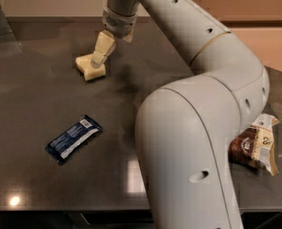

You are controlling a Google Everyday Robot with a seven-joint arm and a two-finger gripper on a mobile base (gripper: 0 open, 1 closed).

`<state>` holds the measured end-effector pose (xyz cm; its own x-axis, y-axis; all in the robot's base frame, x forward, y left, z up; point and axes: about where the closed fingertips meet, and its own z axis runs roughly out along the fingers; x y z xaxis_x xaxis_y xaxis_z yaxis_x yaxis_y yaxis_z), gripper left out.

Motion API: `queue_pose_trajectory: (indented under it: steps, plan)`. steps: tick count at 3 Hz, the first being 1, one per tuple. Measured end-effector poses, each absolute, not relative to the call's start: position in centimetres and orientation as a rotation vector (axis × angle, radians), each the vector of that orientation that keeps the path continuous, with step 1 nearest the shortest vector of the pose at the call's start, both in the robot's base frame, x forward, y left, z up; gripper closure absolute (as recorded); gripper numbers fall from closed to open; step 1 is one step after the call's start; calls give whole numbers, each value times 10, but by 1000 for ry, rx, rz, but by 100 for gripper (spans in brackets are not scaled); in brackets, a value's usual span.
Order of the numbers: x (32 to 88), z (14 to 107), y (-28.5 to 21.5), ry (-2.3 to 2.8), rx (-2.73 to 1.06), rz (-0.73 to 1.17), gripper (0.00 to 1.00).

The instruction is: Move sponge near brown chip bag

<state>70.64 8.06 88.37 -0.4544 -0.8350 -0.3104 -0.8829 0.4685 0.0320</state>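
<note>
Dark tabletop [31, 104] held the sponge [87, 68], the gripper [99, 57] poised at its top, open and not yet gripping; grasping seemed next, the brown chip bag [255, 148] well apart from the sponge.

Smooth off-white arm [188, 128] of rounded tubular segments (small dark holes dotting them), pale cream claw [99, 61] upper left.

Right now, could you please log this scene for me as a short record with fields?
gripper: at the back left of the view, at the sponge's right side; contact unclear
sponge: back left, lying on the table
brown chip bag: front right, partly hidden by the arm
blue wrapped bar: front left, flat, apart from both
status: sponge far from bag
</note>
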Motion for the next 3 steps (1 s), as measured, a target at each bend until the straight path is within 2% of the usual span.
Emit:
queue_pose_trajectory:
  steps: [3]
  plan:
    - [714, 867, 126, 2483, -1517, 232, 0]
